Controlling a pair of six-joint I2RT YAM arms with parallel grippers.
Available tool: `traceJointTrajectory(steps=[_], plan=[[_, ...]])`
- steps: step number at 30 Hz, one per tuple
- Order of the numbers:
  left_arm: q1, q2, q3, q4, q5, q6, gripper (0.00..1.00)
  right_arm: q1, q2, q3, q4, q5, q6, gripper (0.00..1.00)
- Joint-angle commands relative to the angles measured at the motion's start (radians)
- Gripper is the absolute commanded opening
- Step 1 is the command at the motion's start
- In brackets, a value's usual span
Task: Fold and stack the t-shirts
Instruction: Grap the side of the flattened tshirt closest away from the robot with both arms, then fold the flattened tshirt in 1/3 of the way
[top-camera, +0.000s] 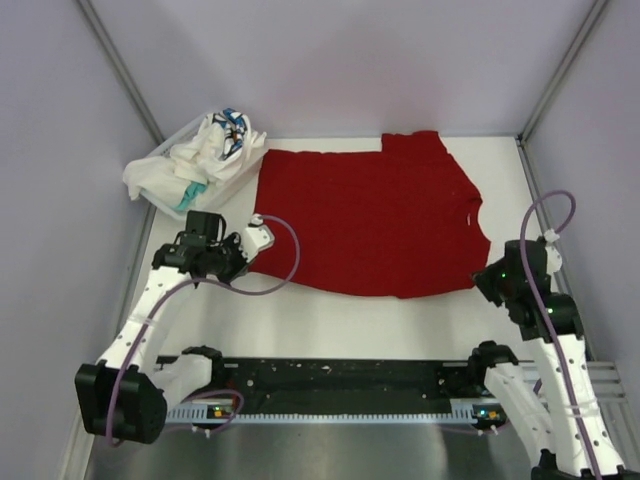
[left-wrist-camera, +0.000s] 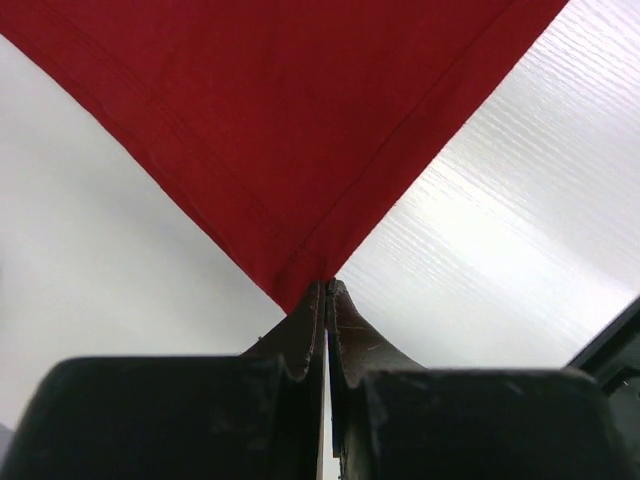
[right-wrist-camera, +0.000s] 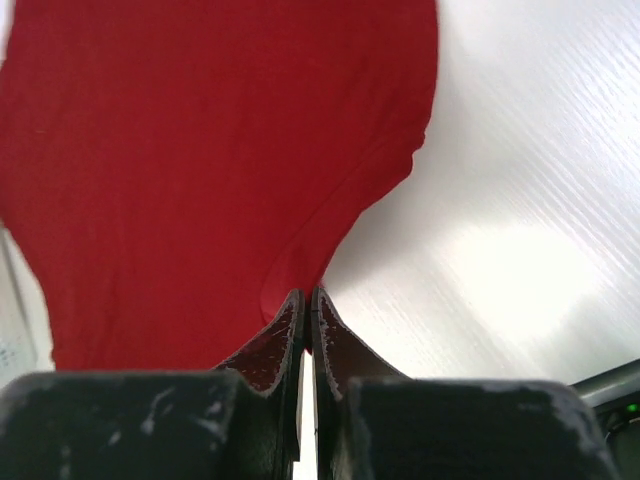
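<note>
Fingertips of my left gripper (left-wrist-camera: 327, 287) are pressed together on the very corner of the red shirt (left-wrist-camera: 290, 120). From there the cloth fans out straight ahead, away from the hand, with a hem running off to either side. My right gripper (right-wrist-camera: 307, 293) is closed just as tight, with a rounded edge of the shirt running into its tips, so I judge it has a pinch of cloth too.

From above, the shirt lies flat on the table (top-camera: 350, 325) ahead of both hands. Its long axis runs across from one hand to the other, neck end toward the right hand. Each hand has its own near corner, so neither is nearer. I judge the fold must carry this near edge forward, away from the hands. White shirts (top-camera: 205, 155) are heaped beyond the left hand, off to its left.
</note>
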Motion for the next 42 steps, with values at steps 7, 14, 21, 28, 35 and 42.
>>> traceJointTrajectory(steps=[7, 14, 21, 28, 35, 42], plan=[[0.007, -0.131, 0.139, -0.264, -0.007, 0.019, 0.00, 0.011, -0.044, 0.297, -0.136, -0.043, -0.215, 0.00], [0.007, -0.047, 0.076, -0.104, -0.078, -0.053, 0.00, 0.009, 0.035, 0.218, 0.071, -0.031, -0.330, 0.00], [0.007, 0.193, 0.138, 0.072, -0.130, -0.123, 0.00, 0.005, 0.342, 0.195, 0.416, 0.013, -0.490, 0.00], [0.007, 0.427, 0.256, 0.178, -0.170, -0.131, 0.00, -0.020, 0.681, 0.263, 0.600, -0.066, -0.614, 0.00], [0.007, 0.551, 0.339, 0.224, -0.256, -0.120, 0.00, -0.089, 0.864, 0.392, 0.637, -0.109, -0.656, 0.00], [0.007, 0.622, 0.389, 0.233, -0.283, -0.119, 0.00, -0.092, 0.951, 0.472, 0.621, -0.105, -0.683, 0.00]])
